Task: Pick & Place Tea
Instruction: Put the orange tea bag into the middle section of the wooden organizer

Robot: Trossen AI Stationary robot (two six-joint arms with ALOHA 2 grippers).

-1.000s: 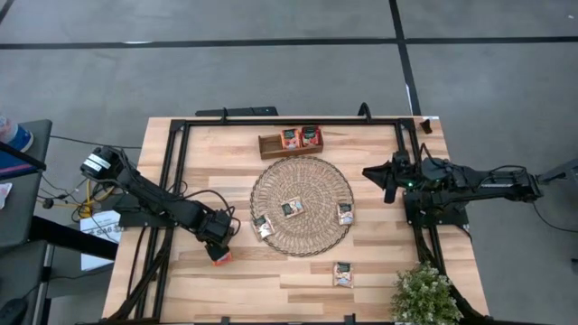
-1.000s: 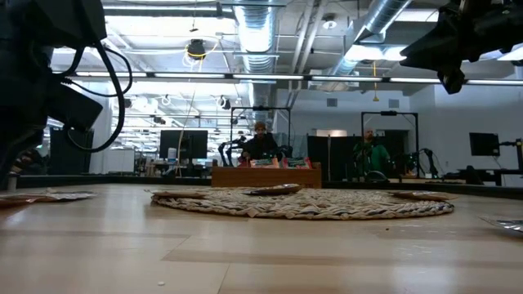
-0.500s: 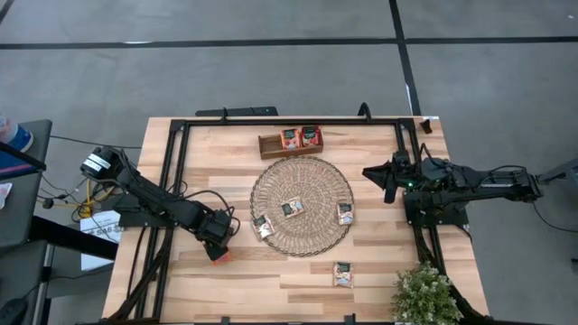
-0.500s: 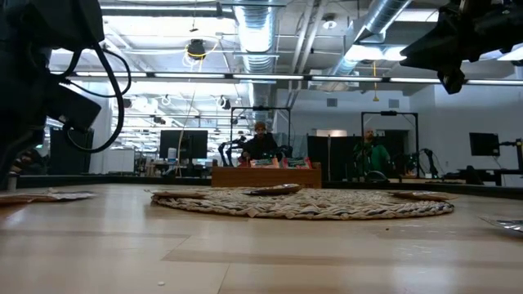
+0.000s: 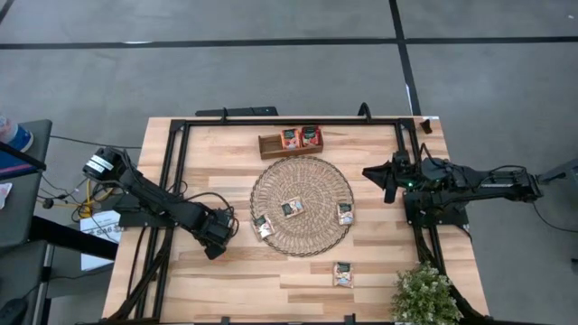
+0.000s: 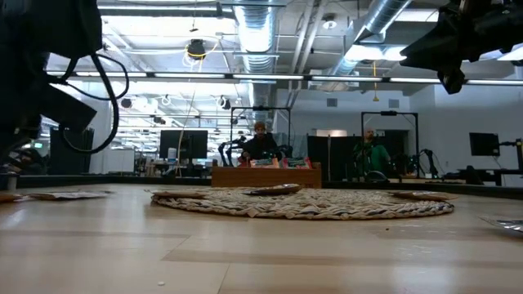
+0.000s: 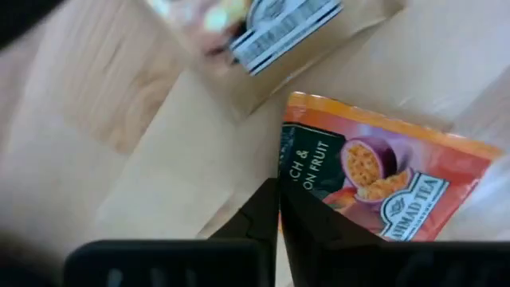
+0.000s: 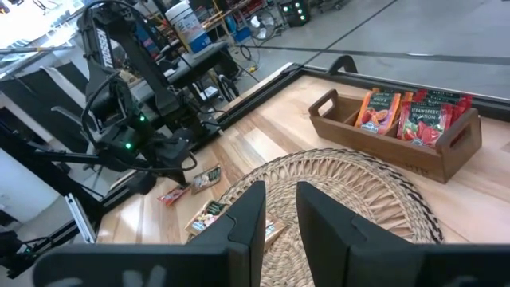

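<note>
One orange tea sachet [image 7: 374, 187] on the table, under the left gripper [image 7: 278, 209].
Label reads "AHMAD TEA", "...CH & ...ON FRUIT". Left fingers pressed together, touching the sachet's edge; right gripper [image 8: 278, 209] slightly parted, empty, raised beside the woven mat [image 5: 302, 206].

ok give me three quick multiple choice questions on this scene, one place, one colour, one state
1. Where is the brown wooden compartment tray relative to the round woven mat?
A) on it
B) above it in the high view
C) below it in the high view

2. What colour is the flat square tea sachet right before the left gripper?
A) blue
B) orange
C) white

3. The right gripper is:
A) open, empty
B) shut on a sachet
C) shut on the mat

Answers:
1. B, its near edge is right up by the mat's rim.
2. B, orange foil with a dark green patch.
3. A, the right wrist view shows an empty gap.
</note>
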